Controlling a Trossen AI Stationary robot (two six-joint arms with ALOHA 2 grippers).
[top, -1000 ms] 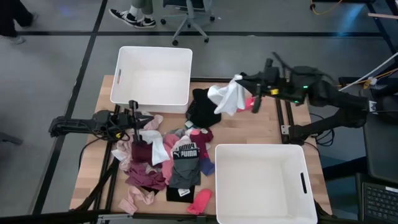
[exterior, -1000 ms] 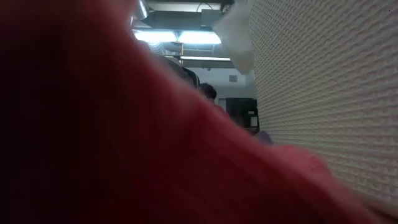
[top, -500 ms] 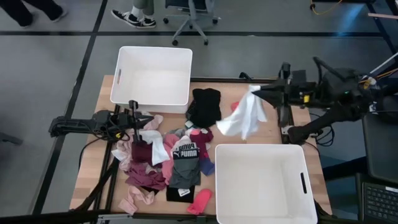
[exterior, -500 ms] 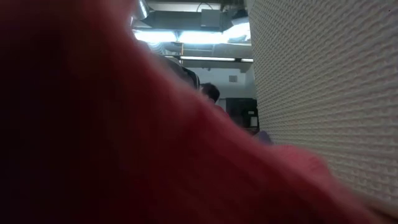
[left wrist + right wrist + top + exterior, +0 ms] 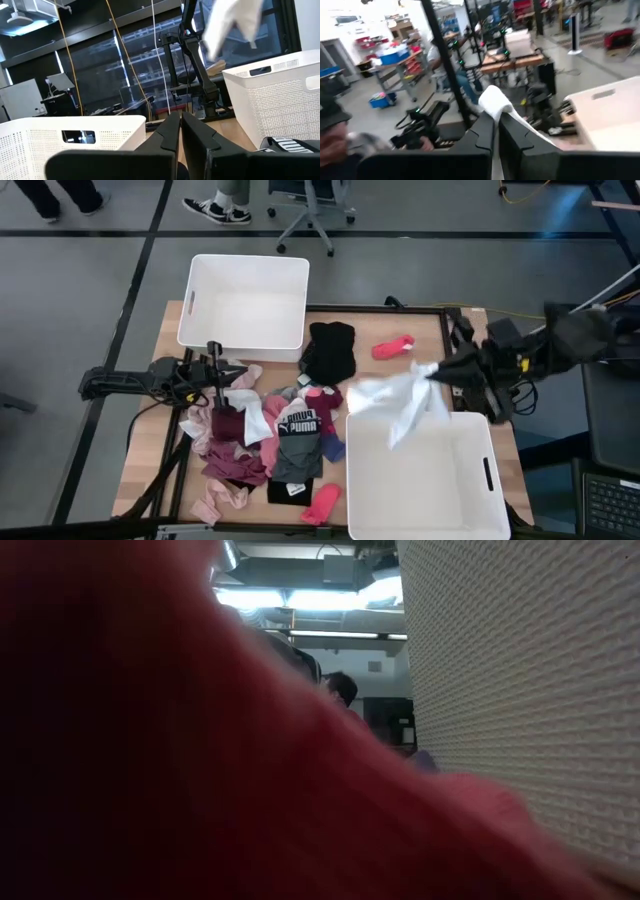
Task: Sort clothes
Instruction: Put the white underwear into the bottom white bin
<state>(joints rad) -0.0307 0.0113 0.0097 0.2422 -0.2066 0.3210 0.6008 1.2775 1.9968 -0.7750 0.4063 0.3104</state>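
The clothes lie in a mixed pile [image 5: 262, 442] at the table's near left, with a PUMA piece [image 5: 298, 423] on top. A black garment [image 5: 330, 350] and a pink sock [image 5: 392, 347] lie apart, farther back. My right gripper [image 5: 432, 372] is shut on a white garment [image 5: 400, 402], which is in the air over the far left corner of the near right bin [image 5: 470, 510]. The same white garment [image 5: 230, 20] shows high up in the left wrist view. My left gripper [image 5: 180, 125] is shut and empty at the table's left, by the pile. My right gripper pinches a bunched end of the white garment [image 5: 494, 102] between its two fingers. The fingers lie about level and point toward the table's left. The rest of the cloth trails slack below and to the left of the fingers, lifted clear of the table.
A second white bin [image 5: 245, 302] stands at the far left. In the low view a pink garment [image 5: 150, 740] right at the lens blocks most of the picture, with the bin's wall [image 5: 520, 690] beside it. A person's feet [image 5: 215, 205] and a chair stand beyond the table.
My right gripper has swung from the table's far edge toward its near right, rising and rolling, and has stayed shut on the white garment. The garment has gone with it, from beside the black garment to above the near right bin's far left corner, trailing behind.
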